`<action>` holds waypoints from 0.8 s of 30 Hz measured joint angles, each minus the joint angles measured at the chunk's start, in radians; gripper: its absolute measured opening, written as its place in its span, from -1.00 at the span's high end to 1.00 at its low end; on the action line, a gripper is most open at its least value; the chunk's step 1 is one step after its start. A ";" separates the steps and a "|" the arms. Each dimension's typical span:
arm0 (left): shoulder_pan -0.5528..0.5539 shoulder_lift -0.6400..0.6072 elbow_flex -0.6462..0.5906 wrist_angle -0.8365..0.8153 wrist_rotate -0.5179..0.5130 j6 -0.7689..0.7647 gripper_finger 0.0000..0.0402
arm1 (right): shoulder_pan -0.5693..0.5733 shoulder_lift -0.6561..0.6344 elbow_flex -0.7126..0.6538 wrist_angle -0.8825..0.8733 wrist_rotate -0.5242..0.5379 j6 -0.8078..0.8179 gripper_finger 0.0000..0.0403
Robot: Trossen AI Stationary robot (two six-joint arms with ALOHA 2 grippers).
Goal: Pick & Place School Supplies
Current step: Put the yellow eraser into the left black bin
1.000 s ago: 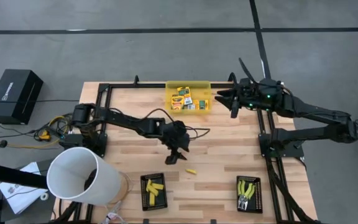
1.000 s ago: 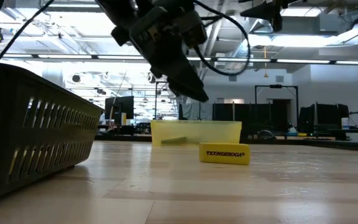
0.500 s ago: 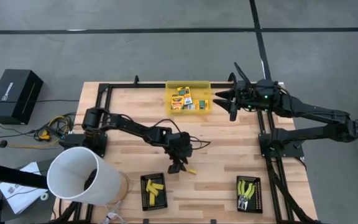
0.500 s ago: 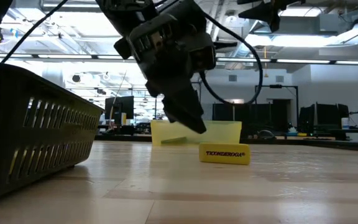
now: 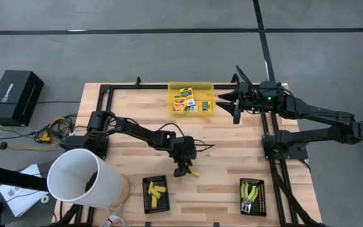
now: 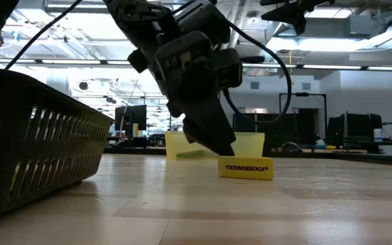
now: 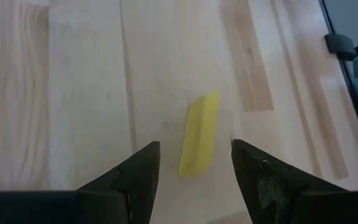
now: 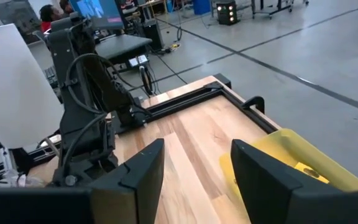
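Short yellow stick [image 7: 200, 135], printed TICONDEROGA on its side in the low view [image 6: 246, 168], lies flat on the pale wooden worktop [image 5: 232, 145]. It sits directly below the left tool [image 5: 183, 169], between the two dark fingers [image 7: 137, 174], which stand apart on either side of it and are not closed on it. In the low view the fingertip is just above the stick's near end; contact cannot be told.

Near the left tool, toward the worktop's front edge: black rectangular tray [image 5: 155, 193] holding more yellow sticks. Farther along that edge, well apart from the tool: second black tray [image 5: 252, 196] with the yellow-green-handled metal hand tools. Beyond the left tool, at the far edge: translucent yellow rectangular bin [image 5: 191, 98] containing flat yellow-and-green printed boxes.

Right tool [image 5: 235, 101] hangs just beside that bin, fingers [image 8: 143, 168] apart, holding nothing.
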 joint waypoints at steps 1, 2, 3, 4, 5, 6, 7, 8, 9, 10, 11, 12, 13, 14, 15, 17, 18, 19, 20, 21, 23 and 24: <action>-0.001 0.002 0.001 0.004 0.000 -0.002 0.03 | 0.000 0.000 0.000 -0.001 -0.006 -0.002 0.12; -0.004 0.003 0.000 0.000 0.000 -0.009 0.03 | 0.000 0.000 0.000 -0.001 -0.011 -0.003 0.13; -0.007 0.004 -0.001 -0.002 -0.003 -0.013 0.03 | 0.000 0.000 0.000 -0.001 -0.013 -0.002 0.13; -0.010 0.004 -0.001 0.000 -0.006 -0.016 0.03 | 0.000 0.000 0.000 0.000 -0.013 -0.003 0.13; -0.015 0.004 -0.001 0.005 -0.006 -0.018 0.03 | 0.000 0.000 0.000 0.000 -0.013 -0.003 0.13; -0.020 0.004 -0.001 0.010 -0.006 -0.018 0.03 | 0.000 0.000 0.000 0.000 -0.013 -0.003 0.13; -0.024 0.005 -0.001 0.009 -0.007 -0.021 0.03 | 0.000 0.000 0.000 0.000 -0.013 -0.003 0.13; -0.029 0.006 -0.001 0.009 -0.011 -0.025 0.03 | 0.000 0.000 0.000 0.001 -0.013 -0.003 0.12; -0.032 0.006 -0.001 0.010 -0.018 -0.027 0.03 | -0.001 0.000 0.000 0.002 -0.013 -0.003 0.12; -0.037 0.006 -0.001 0.011 -0.024 -0.028 0.03 | -0.001 0.000 0.000 0.002 -0.013 -0.003 0.12; -0.041 0.006 -0.001 0.017 -0.031 -0.028 0.03 | -0.001 0.000 0.000 0.002 -0.013 -0.003 0.12; -0.043 0.006 -0.001 0.021 -0.039 -0.028 0.03 | -0.001 0.000 0.000 0.002 -0.013 -0.003 0.12; -0.047 0.006 -0.001 0.024 -0.047 -0.029 0.03 | -0.001 0.000 0.000 0.002 -0.013 -0.003 0.13; -0.049 0.006 -0.001 0.027 -0.061 -0.029 0.03 | -0.001 0.000 0.000 0.002 -0.013 -0.003 0.13; -0.049 0.006 -0.001 0.029 -0.068 -0.029 0.03 | -0.001 0.000 0.000 0.002 -0.013 -0.003 0.14; -0.049 0.006 -0.001 0.033 -0.077 -0.029 0.03 | -0.001 0.000 0.000 0.003 -0.013 -0.003 0.14; -0.048 0.007 -0.001 0.035 -0.077 -0.030 0.03 | -0.001 0.000 0.000 0.003 -0.013 -0.003 0.15; -0.047 0.013 0.000 0.043 -0.077 -0.029 0.03 | -0.001 0.000 0.000 0.003 -0.013 -0.003 0.15; -0.047 0.020 0.000 0.053 -0.077 -0.031 0.03 | -0.001 0.000 0.000 0.003 -0.013 -0.003 0.15; -0.047 0.025 -0.001 0.047 -0.078 -0.033 0.03 | -0.001 0.000 0.000 0.004 -0.013 -0.002 0.15; -0.047 0.052 0.009 0.056 -0.077 -0.036 0.03 | -0.001 0.000 0.000 0.005 -0.013 -0.002 0.15; -0.048 0.063 0.016 0.064 -0.071 -0.046 0.03 | -0.001 0.000 0.000 0.005 -0.013 -0.002 0.14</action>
